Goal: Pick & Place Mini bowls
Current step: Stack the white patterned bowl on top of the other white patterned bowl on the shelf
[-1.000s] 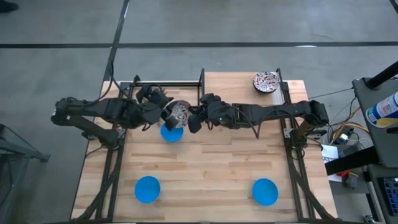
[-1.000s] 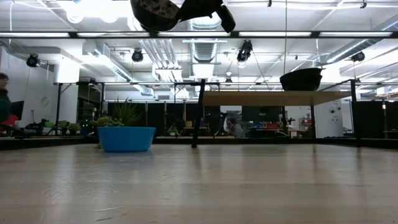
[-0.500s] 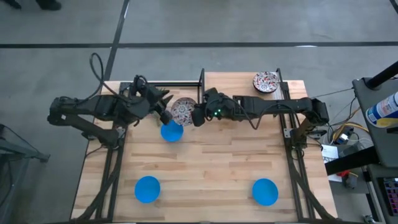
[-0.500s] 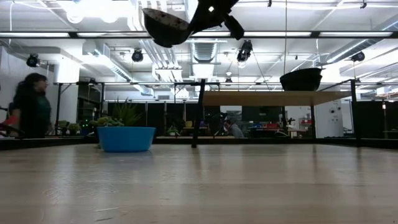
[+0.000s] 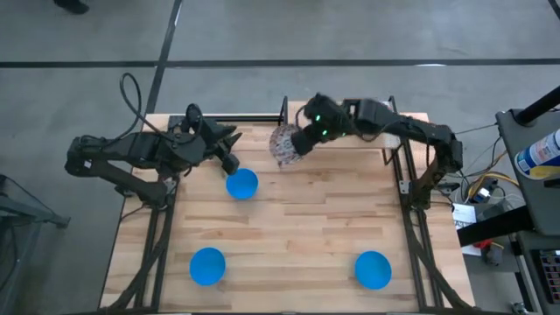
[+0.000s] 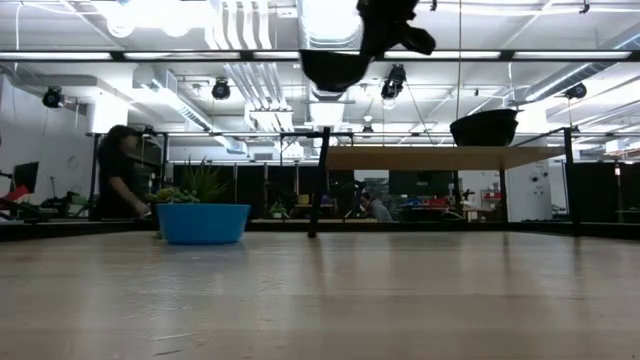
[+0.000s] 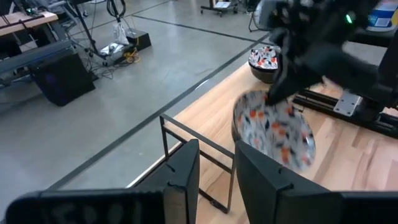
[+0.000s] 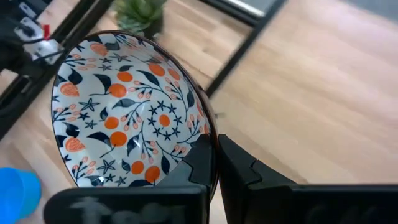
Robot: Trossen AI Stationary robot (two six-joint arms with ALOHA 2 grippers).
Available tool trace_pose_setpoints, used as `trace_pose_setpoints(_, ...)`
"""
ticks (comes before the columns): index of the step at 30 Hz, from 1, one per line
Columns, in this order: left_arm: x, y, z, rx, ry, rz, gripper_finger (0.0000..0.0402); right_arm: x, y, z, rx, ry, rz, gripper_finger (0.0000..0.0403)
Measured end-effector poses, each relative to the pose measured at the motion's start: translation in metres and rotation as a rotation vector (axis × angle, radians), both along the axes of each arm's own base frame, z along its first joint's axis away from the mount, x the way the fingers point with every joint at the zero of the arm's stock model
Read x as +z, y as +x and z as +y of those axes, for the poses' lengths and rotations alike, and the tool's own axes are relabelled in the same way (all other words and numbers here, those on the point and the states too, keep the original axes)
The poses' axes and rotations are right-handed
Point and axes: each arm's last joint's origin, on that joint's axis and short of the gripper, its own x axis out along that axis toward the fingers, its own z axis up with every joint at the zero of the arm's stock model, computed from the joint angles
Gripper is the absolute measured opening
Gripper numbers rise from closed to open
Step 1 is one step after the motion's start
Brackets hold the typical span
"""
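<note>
Three blue mini bowls rest on their bases on the wooden table: one (image 5: pixel 241 184) near the far left, two (image 5: pixel 207 266) (image 5: pixel 374 269) at the near side. My right gripper (image 5: pixel 298 143) is shut on a floral mini bowl (image 5: pixel 283 144), carried high over the table's far middle and also seen in the low view (image 6: pixel 335 68). My left gripper (image 5: pixel 231 160) (image 7: pixel 216 168) is open, left of that bowl and apart from it. A second floral bowl (image 7: pixel 266 59) stands on the raised shelf at the far right; the right arm hides it from above. My right gripper pinches the floral bowl's rim (image 8: pixel 213 138), one finger (image 8: pixel 200 163) inside the bowl and the other (image 8: pixel 241 165) outside its wall. The bowl is lifted clear and tilted partway, its patterned inside facing the wrist camera.
A black metal frame (image 5: pixel 236 118) with an upright post (image 5: pixel 284 109) runs along the far edge. A small green plant (image 8: pixel 140 9) stands at the far left behind the blue bowl (image 6: pixel 203 222). A person (image 6: pixel 120 175) stands in the room beyond. Bare wood (image 5: pixel 297 236) lies mid-table.
A second ago both grippers met at the floral bowl over the far-left blue bowl. My left gripper stayed almost in place. My right gripper carried the bowl toward the far right, turning it back toward level.
</note>
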Motion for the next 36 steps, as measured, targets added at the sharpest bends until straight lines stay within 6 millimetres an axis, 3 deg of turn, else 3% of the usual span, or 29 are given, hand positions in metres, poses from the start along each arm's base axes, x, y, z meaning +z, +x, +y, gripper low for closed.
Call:
trace_pose_setpoints(8,-0.001,0.0,-0.001,-0.02,-0.029,-0.008,0.0096,0.041,-0.057,-0.039,-0.103,0.012,0.062,0.0008)
trace_pose_setpoints(15,-0.001,0.0,-0.001,-0.028,-0.048,-0.011,0.0096,0.067,-0.113,-0.06,-0.234,0.068,0.021,0.0008)
trace_pose_setpoints(23,-0.001,0.0,-0.001,-0.029,-0.05,-0.012,0.0096,0.071,-0.166,-0.071,-0.388,0.125,0.057,0.0008)
trace_pose_setpoints(30,-0.001,0.0,-0.001,-0.029,-0.05,-0.013,0.0097,0.066,-0.193,-0.081,-0.482,0.173,0.056,0.0008)
trace_pose_setpoints(36,-0.002,0.0,-0.001,-0.027,-0.059,-0.016,0.0097,0.047,-0.209,-0.093,-0.53,0.257,0.083,0.0008)
